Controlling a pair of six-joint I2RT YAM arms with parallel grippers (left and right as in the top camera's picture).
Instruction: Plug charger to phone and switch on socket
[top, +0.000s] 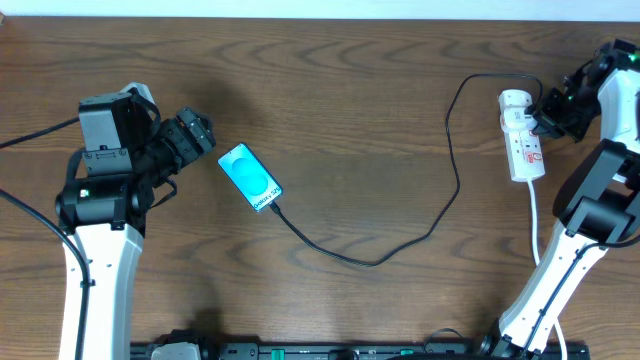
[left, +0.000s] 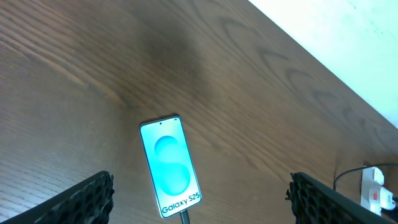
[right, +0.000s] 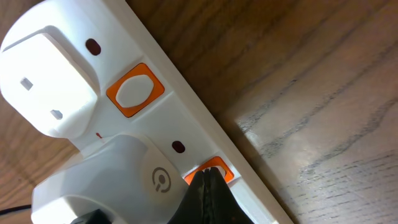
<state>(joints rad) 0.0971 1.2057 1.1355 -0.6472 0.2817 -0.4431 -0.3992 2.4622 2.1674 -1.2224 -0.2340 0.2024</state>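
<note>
Socket (right: 186, 99) beneath closed right tool (right: 206, 177)

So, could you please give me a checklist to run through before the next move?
1. Thin black charger cable seated in turquoise-screened phone: ok.
2. White adapter sits in white plastic power strip: ok.
3. Shut right pincer tip on orange square switch: ok.
4. Switch on: cannot tell.
5. Open left pincer clear of phone: ok.
</note>
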